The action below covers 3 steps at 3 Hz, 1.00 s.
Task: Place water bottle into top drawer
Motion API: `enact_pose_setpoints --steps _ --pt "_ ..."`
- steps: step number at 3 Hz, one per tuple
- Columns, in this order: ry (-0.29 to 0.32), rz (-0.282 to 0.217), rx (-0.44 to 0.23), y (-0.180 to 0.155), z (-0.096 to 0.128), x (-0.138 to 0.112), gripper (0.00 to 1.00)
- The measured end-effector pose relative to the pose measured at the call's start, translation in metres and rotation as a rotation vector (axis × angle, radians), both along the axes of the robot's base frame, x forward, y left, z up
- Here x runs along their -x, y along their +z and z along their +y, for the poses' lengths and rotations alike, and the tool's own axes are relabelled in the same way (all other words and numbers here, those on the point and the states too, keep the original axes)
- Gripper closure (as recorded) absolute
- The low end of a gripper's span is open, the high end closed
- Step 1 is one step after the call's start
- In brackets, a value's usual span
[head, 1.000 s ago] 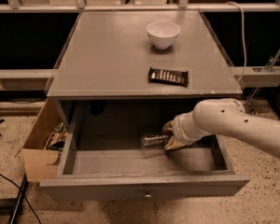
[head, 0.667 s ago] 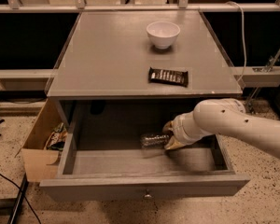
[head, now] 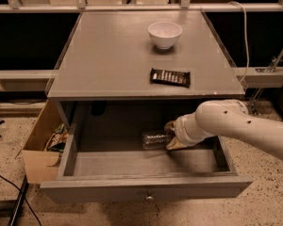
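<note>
The water bottle (head: 154, 139), clear and ribbed, lies on its side inside the open top drawer (head: 146, 188), low over the drawer floor near the back. My gripper (head: 172, 136) reaches into the drawer from the right. Its fingers (head: 170, 125) sit above and below the bottle's right end and are opening. The bottle's cap end is hidden by the gripper. The drawer is pulled out from the grey cabinet, and its small round knob (head: 149, 197) shows on the front.
A white bowl (head: 164, 34) and a dark candy bar (head: 170, 77) sit on the cabinet top (head: 108, 55). An open cardboard box (head: 42, 147) with packets stands on the floor left of the drawer. A cable (head: 9, 192) runs along the floor at lower left.
</note>
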<state>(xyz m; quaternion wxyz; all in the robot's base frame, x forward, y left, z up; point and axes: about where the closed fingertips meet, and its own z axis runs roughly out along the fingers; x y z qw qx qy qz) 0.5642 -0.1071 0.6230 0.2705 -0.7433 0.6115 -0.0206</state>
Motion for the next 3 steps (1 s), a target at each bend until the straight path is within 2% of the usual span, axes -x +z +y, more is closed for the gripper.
enact_pose_setpoints --steps 1,3 --pt "0.000 0.000 0.000 0.0000 0.0000 0.0000 0.04" --pt "0.000 0.000 0.000 0.0000 0.0000 0.0000 0.00"
